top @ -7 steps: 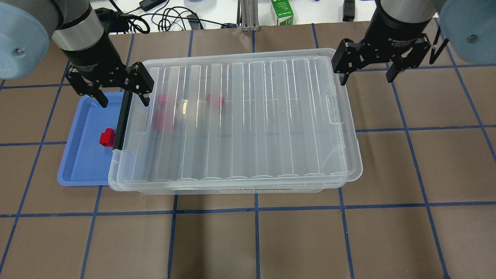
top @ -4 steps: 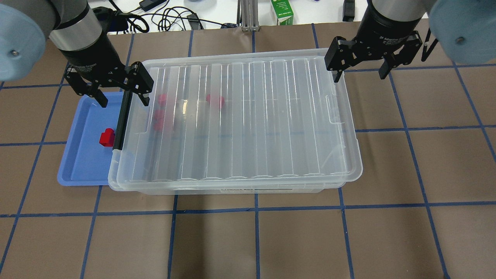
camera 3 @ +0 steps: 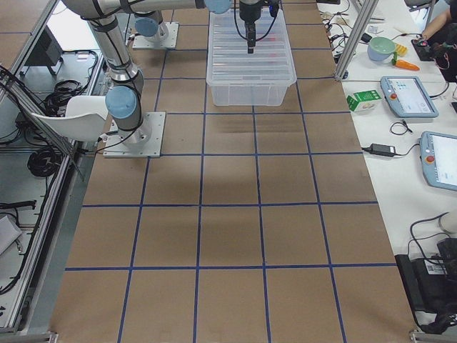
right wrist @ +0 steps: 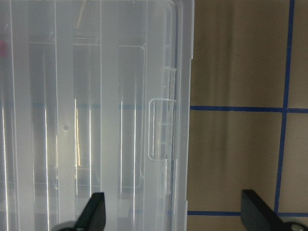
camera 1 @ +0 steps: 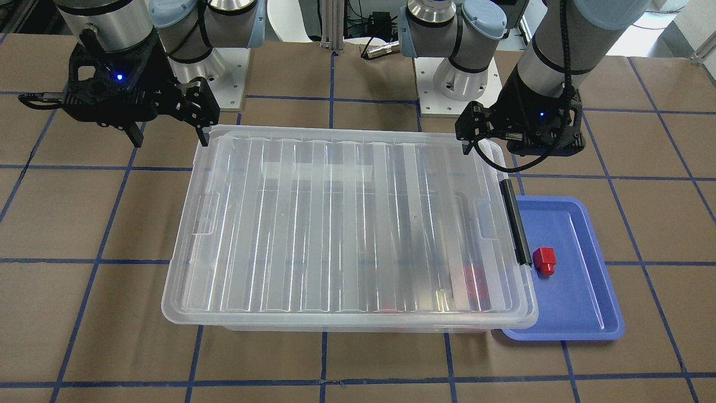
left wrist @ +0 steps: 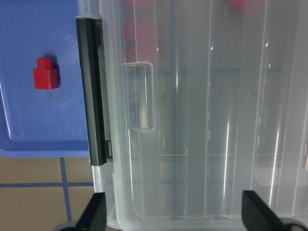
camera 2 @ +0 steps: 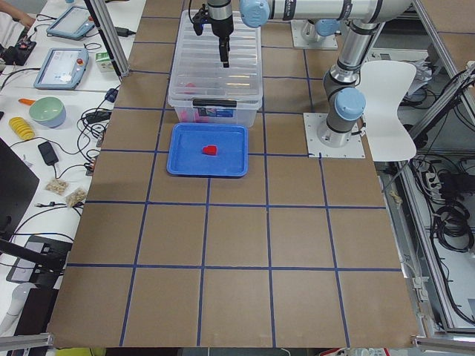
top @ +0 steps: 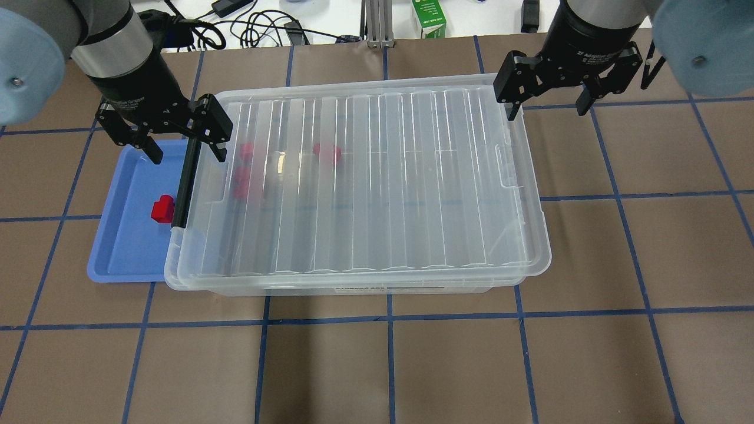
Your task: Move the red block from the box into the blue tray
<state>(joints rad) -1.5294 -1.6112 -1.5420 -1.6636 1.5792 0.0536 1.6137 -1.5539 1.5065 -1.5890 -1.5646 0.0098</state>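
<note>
The box (top: 365, 182) is a clear bin with its ribbed lid on and a black latch bar (top: 185, 182) on its left short side. Several red blocks (top: 327, 152) show blurred through the lid. One red block (top: 162, 209) lies in the blue tray (top: 126, 247), which sits against the latch side; it also shows in the left wrist view (left wrist: 45, 73). My left gripper (top: 188, 154) is open and empty, high above the middle of the box's latch side. My right gripper (top: 546, 112) is open and empty high above the middle of the box's right short side.
A green carton (top: 428, 17) and cables (top: 253, 29) lie beyond the table's far edge. Brown table surface with blue tape lines (top: 389, 318) extends in front of the box and to its right.
My right gripper has moved a little toward the far edge and left, staying open. The left gripper, box, tray and blocks have barely moved.
</note>
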